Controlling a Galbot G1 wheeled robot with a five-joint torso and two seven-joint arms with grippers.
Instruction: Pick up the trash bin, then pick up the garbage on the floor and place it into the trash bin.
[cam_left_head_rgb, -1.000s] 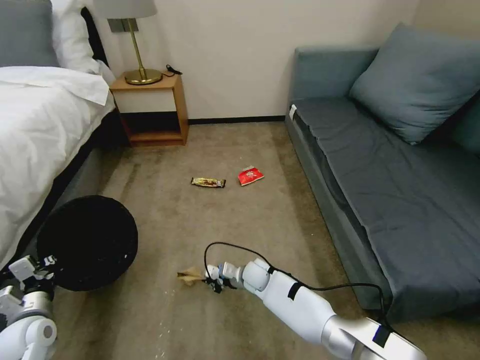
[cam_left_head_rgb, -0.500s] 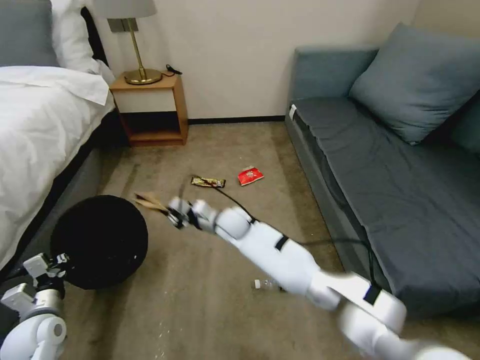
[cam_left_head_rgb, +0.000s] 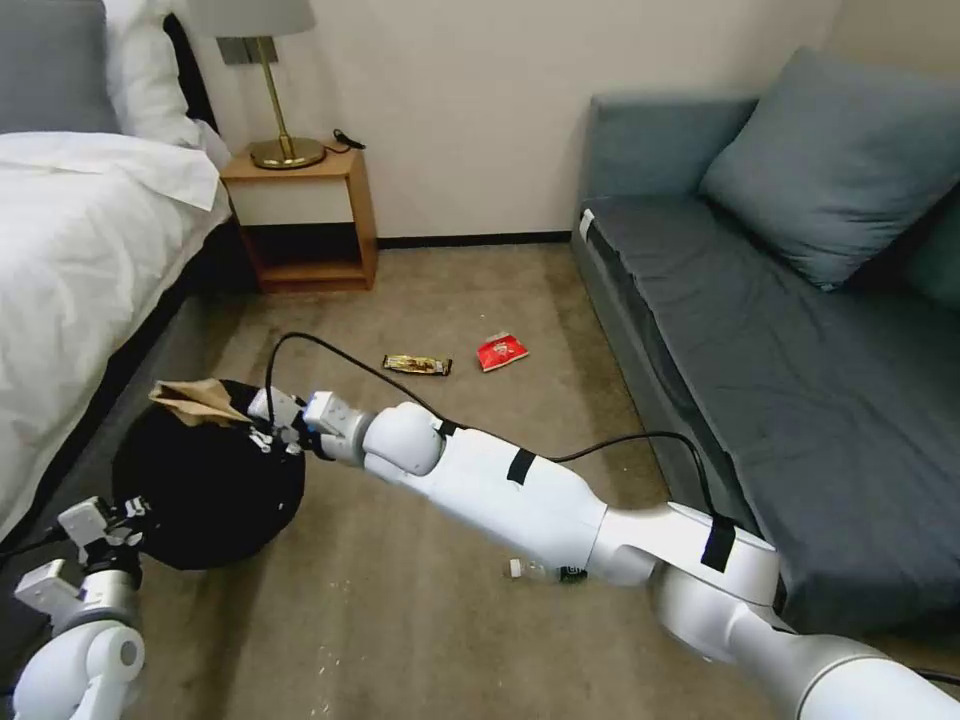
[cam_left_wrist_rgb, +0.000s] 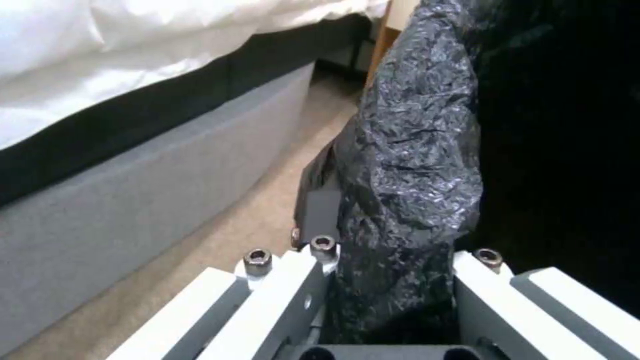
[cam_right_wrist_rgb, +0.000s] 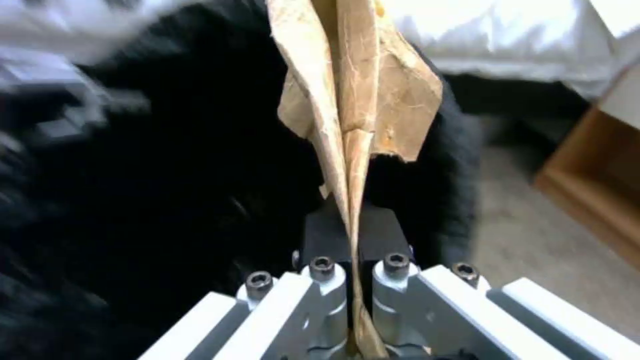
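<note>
The black trash bin (cam_left_head_rgb: 205, 490) hangs tilted at the lower left, its mouth facing the camera. My left gripper (cam_left_head_rgb: 105, 520) is shut on its bag-lined rim (cam_left_wrist_rgb: 413, 165). My right gripper (cam_left_head_rgb: 262, 425) reaches across and is shut on the crumpled tan paper bag (cam_left_head_rgb: 190, 402), held just over the bin's upper edge. In the right wrist view the paper bag (cam_right_wrist_rgb: 357, 100) sticks out from the closed jaws, with the bin's dark mouth (cam_right_wrist_rgb: 167, 200) behind it. A gold-brown bar wrapper (cam_left_head_rgb: 416, 365) and a red packet (cam_left_head_rgb: 501, 351) lie on the carpet. A clear bottle (cam_left_head_rgb: 530, 571) lies partly hidden under my right arm.
A white-sheeted bed (cam_left_head_rgb: 70, 250) runs along the left, close to the bin. A wooden nightstand (cam_left_head_rgb: 300, 215) with a brass lamp (cam_left_head_rgb: 280, 120) stands at the back wall. A grey-blue sofa (cam_left_head_rgb: 780, 350) fills the right side. Open carpet lies between them.
My right arm has lifted the paper bag off the floor and swung left, bringing it over the bin's edge. The bin has shifted slightly right in my left gripper.
</note>
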